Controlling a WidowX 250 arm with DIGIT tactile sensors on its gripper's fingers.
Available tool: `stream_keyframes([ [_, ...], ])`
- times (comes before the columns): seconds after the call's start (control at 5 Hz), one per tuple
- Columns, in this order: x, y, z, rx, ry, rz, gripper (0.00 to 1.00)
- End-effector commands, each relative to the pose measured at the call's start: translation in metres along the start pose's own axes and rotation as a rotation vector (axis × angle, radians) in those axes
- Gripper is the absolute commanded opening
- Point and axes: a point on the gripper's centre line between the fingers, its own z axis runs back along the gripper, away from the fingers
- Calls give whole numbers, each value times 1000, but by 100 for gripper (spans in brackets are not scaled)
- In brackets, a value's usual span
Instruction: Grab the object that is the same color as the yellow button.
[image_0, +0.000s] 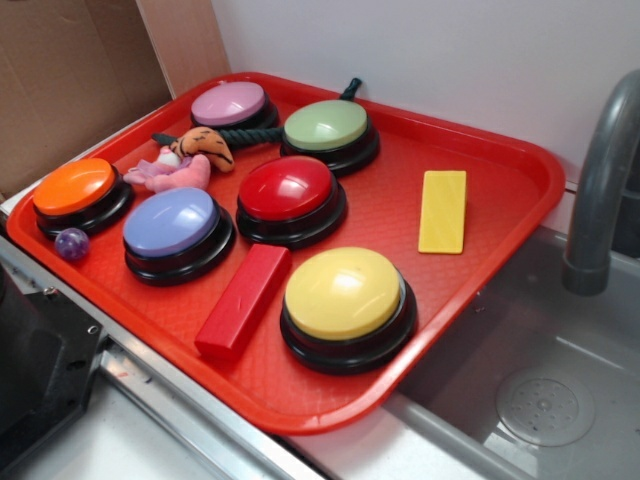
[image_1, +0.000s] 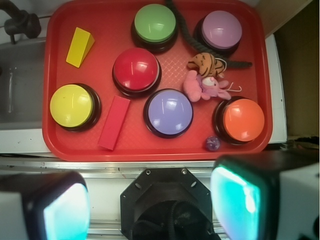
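The object, a yellow wedge-shaped block (image_0: 443, 211), lies on the red tray (image_0: 500, 165) at its far right side, apart from every button. In the wrist view the yellow block (image_1: 80, 47) is at the tray's upper left. The big yellow button (image_0: 345, 295) on its black base stands near the tray's front edge; the wrist view has the yellow button (image_1: 72, 106) just below the block. My gripper (image_1: 150, 205) hangs high, back from the tray's near rim (image_1: 150, 155) above a black mount. It is open, its teal pads (image_1: 67, 212) wide apart with nothing between them.
A thick red block (image_0: 243, 300) lies left of the yellow button. Red (image_0: 290, 190), lilac-blue (image_0: 172, 222), orange (image_0: 75, 186), green (image_0: 326, 126) and pink (image_0: 229, 104) buttons crowd the tray. Plush toys (image_0: 180, 165), a dark rope and a purple marble (image_0: 72, 243) lie there too. The sink and grey faucet (image_0: 600, 180) are at right.
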Motion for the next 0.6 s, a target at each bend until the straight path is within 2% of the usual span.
stream_keyframes([
  [0.0,0,0,0,0,0,0,100],
  [0.2,25,-7,-20,-24,38,44,100],
  [0.4,52,-20,-41,-38,-14,141,100],
])
